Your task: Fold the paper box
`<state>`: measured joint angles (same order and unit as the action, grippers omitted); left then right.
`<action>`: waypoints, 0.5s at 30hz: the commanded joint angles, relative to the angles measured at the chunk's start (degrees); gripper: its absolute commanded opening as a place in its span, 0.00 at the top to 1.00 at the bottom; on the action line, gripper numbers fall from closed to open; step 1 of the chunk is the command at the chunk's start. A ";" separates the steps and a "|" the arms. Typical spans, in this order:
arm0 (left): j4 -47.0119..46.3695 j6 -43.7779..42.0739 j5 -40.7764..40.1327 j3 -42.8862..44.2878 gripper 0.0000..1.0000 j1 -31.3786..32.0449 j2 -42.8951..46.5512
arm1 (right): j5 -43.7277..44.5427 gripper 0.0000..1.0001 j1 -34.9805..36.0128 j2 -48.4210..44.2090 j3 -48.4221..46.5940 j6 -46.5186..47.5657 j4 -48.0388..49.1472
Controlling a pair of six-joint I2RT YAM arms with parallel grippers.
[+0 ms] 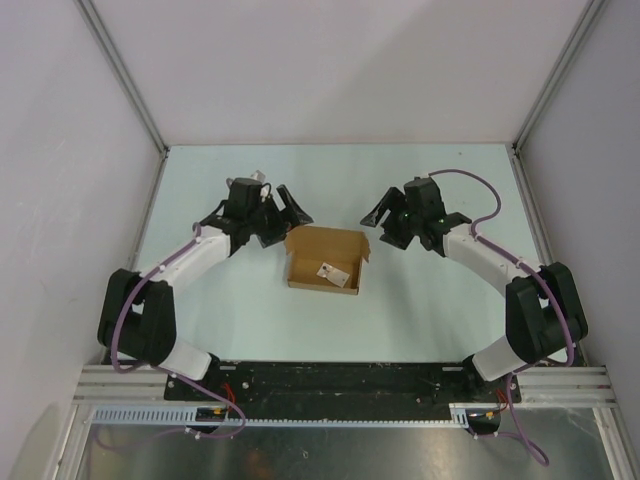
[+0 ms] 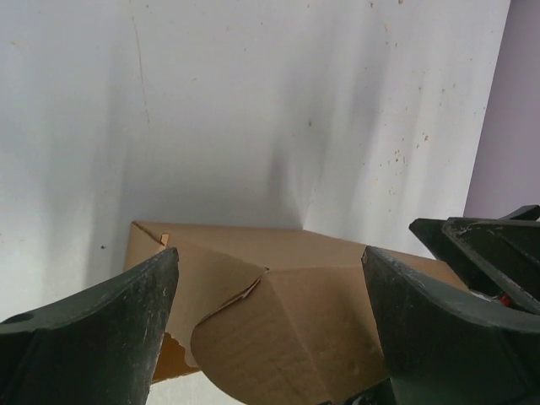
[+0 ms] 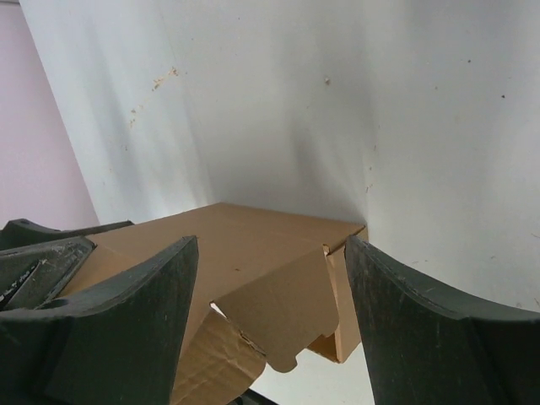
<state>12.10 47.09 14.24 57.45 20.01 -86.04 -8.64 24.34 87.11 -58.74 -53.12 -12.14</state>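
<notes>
1. I'm seeing the left arm (image 1: 195, 258) wearing white shells on its long links, with chunky black housings at the joints.
2. I'm noting the right arm (image 1: 480, 255) built the same way: white links, black joints.
3. I'm logging the left purple cable (image 1: 116, 340) running along the left arm and the right purple cable (image 1: 496, 200) arching off the right one.
4. I'm marking the left gripper (image 1: 285, 222) and right gripper (image 1: 380, 228) as all black and angular.
5. I'm catching a small green light (image 1: 405, 213) glowing on the right wrist.
6. Up close, I'm seeing the left fingers (image 2: 93, 337) and right fingers (image 3: 439, 337) showing as broad, matte, dark wedges with curved inner edges.
</notes>
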 commanded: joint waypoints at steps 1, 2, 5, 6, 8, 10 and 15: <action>-1.29 0.72 1.32 -1.64 0.05 0.12 4.30 | 0.12 0.25 0.62 -1.94 -2.17 -0.40 -0.51; -1.29 0.81 1.84 -1.90 0.05 0.12 4.39 | -0.05 0.24 0.71 -2.21 -2.17 -0.32 -0.78; -1.20 1.34 2.54 -2.60 0.05 0.12 5.35 | -0.15 0.24 1.15 -2.30 -2.17 -0.66 -0.69; -1.29 1.60 2.90 -2.78 0.05 0.12 5.62 | -0.23 0.24 1.15 -2.38 -2.17 -1.19 -0.43; -1.29 1.86 2.99 -3.13 0.05 0.12 6.41 | -0.58 0.24 1.59 -2.30 -2.17 -1.72 0.45; -1.29 2.04 3.42 -3.31 0.05 0.12 7.02 | -0.41 0.25 2.38 -2.21 -2.17 -2.07 0.98; -1.29 2.39 4.65 -3.84 0.06 0.12 8.25 | -1.11 0.25 3.08 -1.77 -2.17 -2.69 0.81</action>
<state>11.99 48.18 16.43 54.22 20.01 -80.93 -8.91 26.61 86.89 -58.74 -54.61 -12.32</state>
